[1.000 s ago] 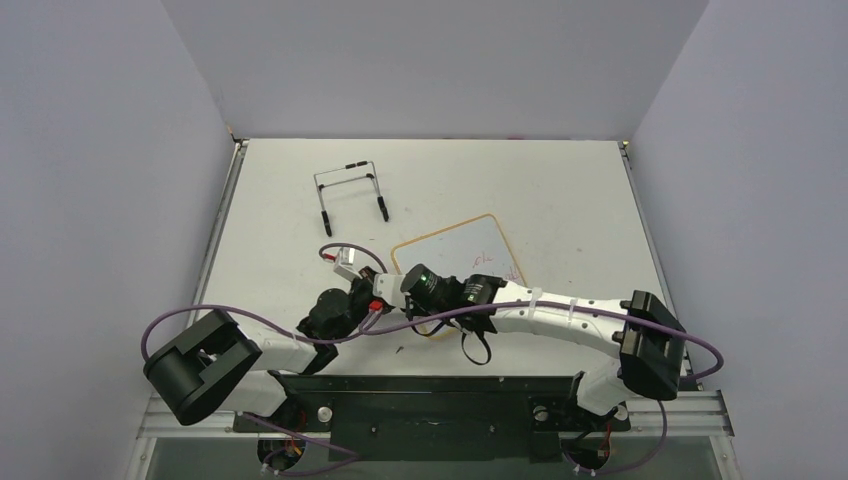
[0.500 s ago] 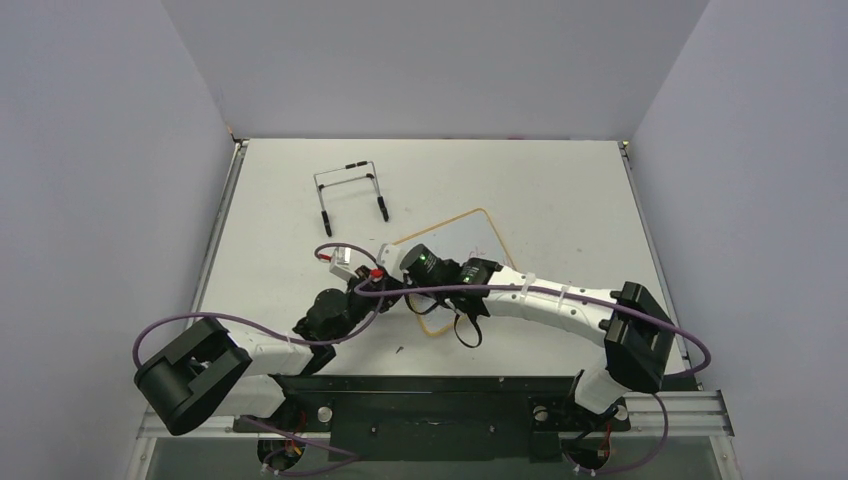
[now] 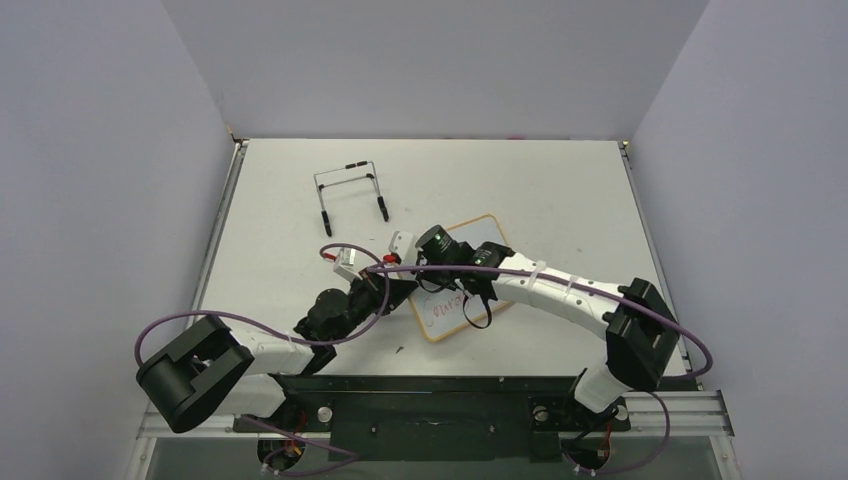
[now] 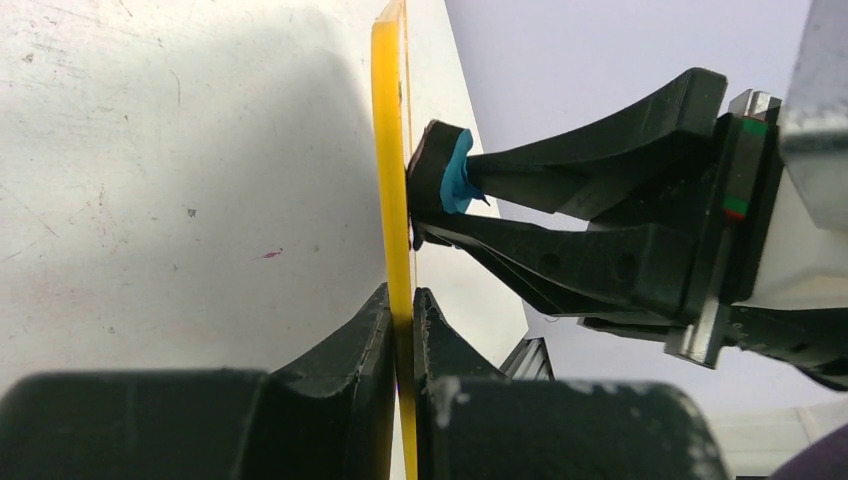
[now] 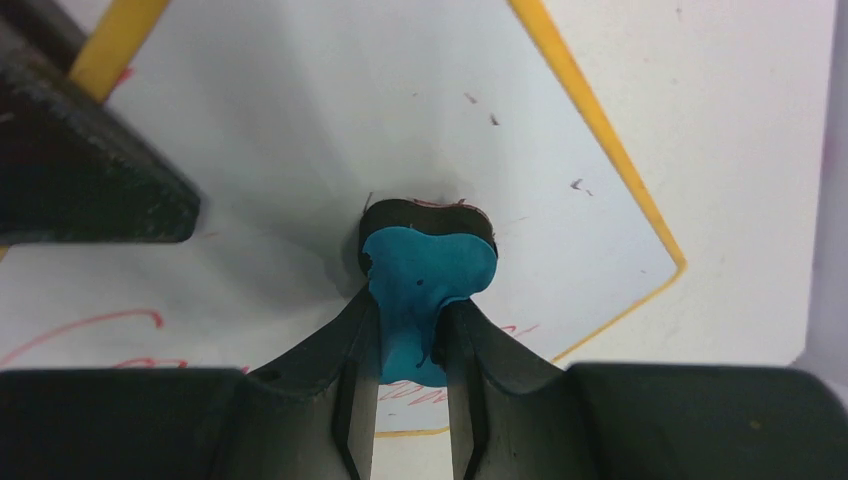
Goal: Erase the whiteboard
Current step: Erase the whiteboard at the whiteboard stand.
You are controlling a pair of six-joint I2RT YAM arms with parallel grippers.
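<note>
The whiteboard (image 3: pixel 442 318), white with a yellow frame, is held tilted on its edge above the table. Red writing shows on its near part. My left gripper (image 3: pixel 396 291) is shut on the board's yellow frame (image 4: pixel 391 150), its jaws pinching the edge (image 4: pixel 402 310). My right gripper (image 5: pixel 412 322) is shut on a blue eraser (image 5: pixel 425 272) whose dark pad presses against the white face (image 5: pixel 300 140). The eraser also shows in the left wrist view (image 4: pixel 458 180). Red lines remain at the lower left (image 5: pixel 90 328) and beside the fingers (image 5: pixel 500 335).
A black wire easel stand (image 3: pixel 350 194) lies on the white table (image 3: pixel 570 200) at the back left. Purple cables loop over both arms near the board. Grey walls close in the table on three sides.
My right gripper has slid the eraser toward the far side of the board. The board has stayed in about the same place in the left gripper's hold, and red writing now shows on its near part.
</note>
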